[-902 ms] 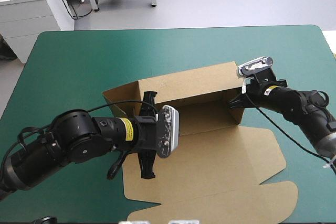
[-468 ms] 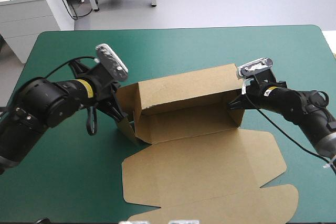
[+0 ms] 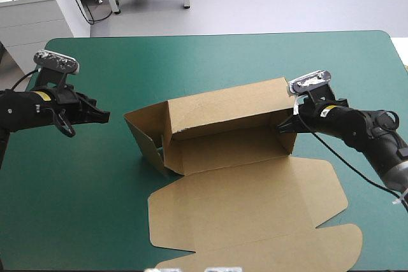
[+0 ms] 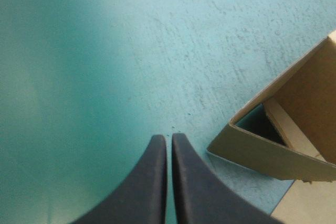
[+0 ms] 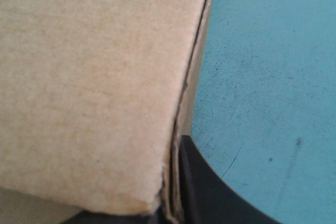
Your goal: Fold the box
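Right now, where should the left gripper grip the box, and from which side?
Probably the raised left flap of the box, by its top edge, from the left table edge: it stands free facing the left gripper; the right gripper pinches the other end.

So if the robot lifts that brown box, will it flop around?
Probably a bit: the box is one thin cut sheet, so its flat flaps would likely droop at the creases. Its left wall stands unheld, so the board seems fairly stiff.
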`<state>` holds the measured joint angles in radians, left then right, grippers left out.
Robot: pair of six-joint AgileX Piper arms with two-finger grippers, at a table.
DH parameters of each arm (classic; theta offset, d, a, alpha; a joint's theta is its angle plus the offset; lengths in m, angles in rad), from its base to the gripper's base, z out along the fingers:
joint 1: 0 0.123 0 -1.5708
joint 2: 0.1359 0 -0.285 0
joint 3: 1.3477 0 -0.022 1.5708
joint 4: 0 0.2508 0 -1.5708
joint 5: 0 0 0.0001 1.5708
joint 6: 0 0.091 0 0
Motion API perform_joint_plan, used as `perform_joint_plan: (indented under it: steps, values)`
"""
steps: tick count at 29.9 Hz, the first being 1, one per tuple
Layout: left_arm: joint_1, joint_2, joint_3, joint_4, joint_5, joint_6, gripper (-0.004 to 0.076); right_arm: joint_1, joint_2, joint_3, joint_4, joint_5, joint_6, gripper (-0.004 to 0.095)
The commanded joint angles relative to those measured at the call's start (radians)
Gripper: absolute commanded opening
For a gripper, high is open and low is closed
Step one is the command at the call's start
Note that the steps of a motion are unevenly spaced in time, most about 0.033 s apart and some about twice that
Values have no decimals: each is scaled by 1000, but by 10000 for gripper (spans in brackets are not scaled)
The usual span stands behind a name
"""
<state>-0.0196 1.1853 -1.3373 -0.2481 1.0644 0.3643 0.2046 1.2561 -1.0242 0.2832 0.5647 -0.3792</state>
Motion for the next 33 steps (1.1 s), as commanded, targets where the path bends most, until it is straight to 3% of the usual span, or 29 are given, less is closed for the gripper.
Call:
perform_joint_plan:
  steps: [1,5,9,15,20,26,33]
  values:
    - [56,-32,33,-147,-44,43,10,0,-25,-32,23,-54,8,-13]
    - [59,-45,89,-170,-42,64,-5,0,-25,-32,23,-26,28,-13]
    - [59,-72,139,-160,-62,77,-9,0,-25,-61,24,73,31,-13]
    - [59,-110,145,-156,-104,88,-9,-2,0,-178,-98,320,200,-13]
    - [59,-136,145,-122,-138,91,-9,-2,77,-264,-158,494,209,-13]
    - [59,-136,145,-104,-139,91,-9,-2,215,-340,-156,491,209,-14]
    - [59,-136,145,-104,-139,91,-9,-2,380,-452,-152,366,224,-13]
